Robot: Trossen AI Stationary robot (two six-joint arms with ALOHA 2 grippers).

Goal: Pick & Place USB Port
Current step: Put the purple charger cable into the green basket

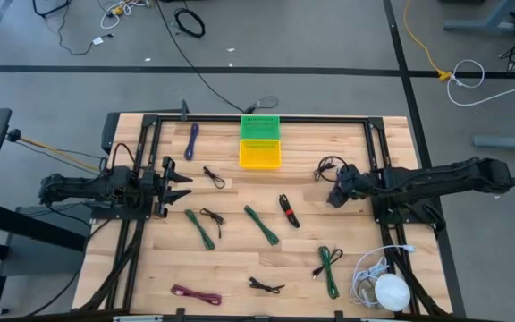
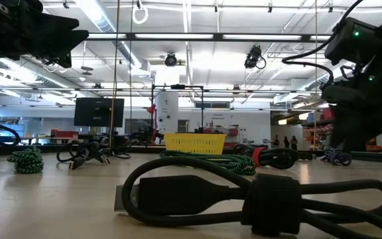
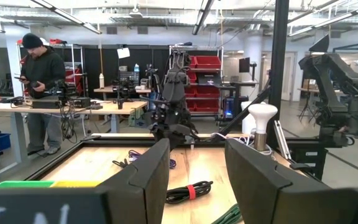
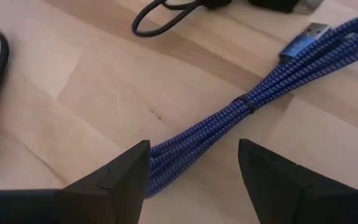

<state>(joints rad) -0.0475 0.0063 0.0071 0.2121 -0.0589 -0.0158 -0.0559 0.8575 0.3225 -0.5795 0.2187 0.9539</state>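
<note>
A blue braided USB cable (image 4: 247,102), bundled and tied at its middle, lies flat on the wooden table, its metal plug (image 4: 306,31) at the far end. My right gripper (image 4: 192,149) hangs open just above the bundle's near end, slanting down, one finger on either side of it; in the high view it is right of centre (image 1: 336,195). My left gripper (image 1: 186,179) waits open at the table's left, pointing level across the table, with nothing between its fingers (image 3: 194,146).
A green and a yellow basket (image 1: 259,141) stand at the far middle. Several bundled cables lie about: purple (image 1: 192,141), black with a red band (image 1: 288,210), green (image 1: 262,224), pink (image 1: 195,295). A white bulb and cord (image 1: 384,288) sit near right. A person (image 3: 42,81) stands beyond the table.
</note>
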